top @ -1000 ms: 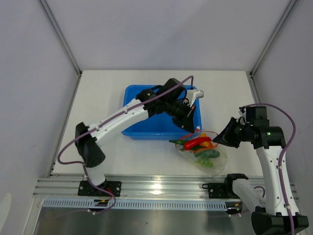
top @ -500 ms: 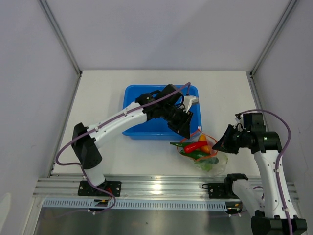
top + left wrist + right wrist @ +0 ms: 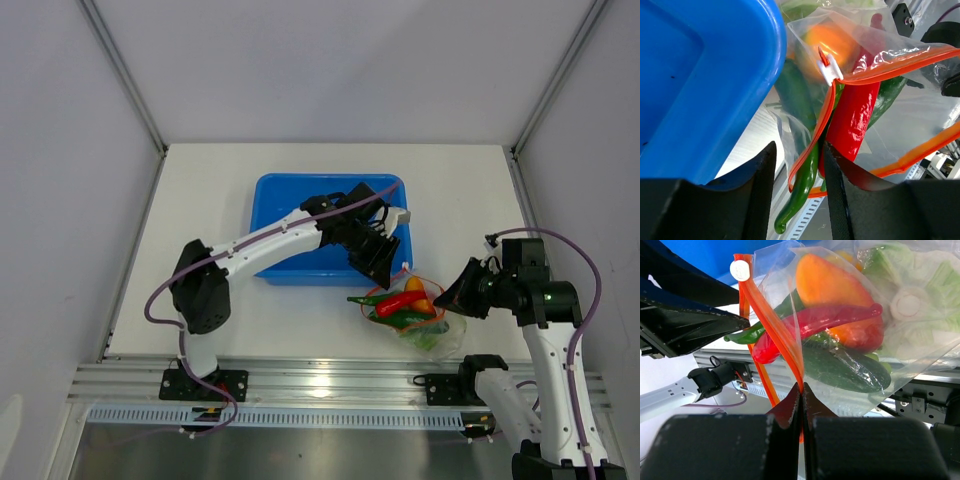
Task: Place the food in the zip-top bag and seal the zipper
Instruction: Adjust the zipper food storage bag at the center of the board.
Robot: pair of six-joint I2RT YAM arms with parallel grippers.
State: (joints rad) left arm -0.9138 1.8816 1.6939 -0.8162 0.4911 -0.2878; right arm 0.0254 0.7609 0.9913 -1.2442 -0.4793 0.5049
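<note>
**Food bagged, zipper not yet run shut**

The step in hand looks like the sealing. The bag [image 3: 432, 328] sits toward the near edge of the bench [image 3: 205, 200], right of centre, just off the near right corner of the tub [image 3: 290, 200]. Most of the food is inside: an orange fruit [image 3: 827, 282], the cucumber [image 3: 842, 370] and the cauliflower [image 3: 910, 305] show through the plastic. The red chili [image 3: 855, 115] and a green pepper [image 3: 800, 175] poke out through the mouth.

The right tool [image 3: 801, 390] is pinched tight on the zipper [image 3: 771, 327], holding that end of the strip taut. The left tool [image 3: 797, 185] stands partly open by the tub's wall. One run of the strip and the pepper's tip hang in the gap between its fingers, and it grips nothing. The white slider [image 3: 830, 72] sits at the tub end of the strip, beyond those fingers.

The zipper's long axis slants from the slider at the tub corner toward the bench's near right, where the right tool has it. Its two runs gape apart. The chili lies roughly across that line, one end out of the mouth toward the bench's left edge.

The next move probably calls for tucking in the two stray ends. The left tool would then close on the slider and draw it along the strip toward the right tool, which must keep the strip tight
</note>
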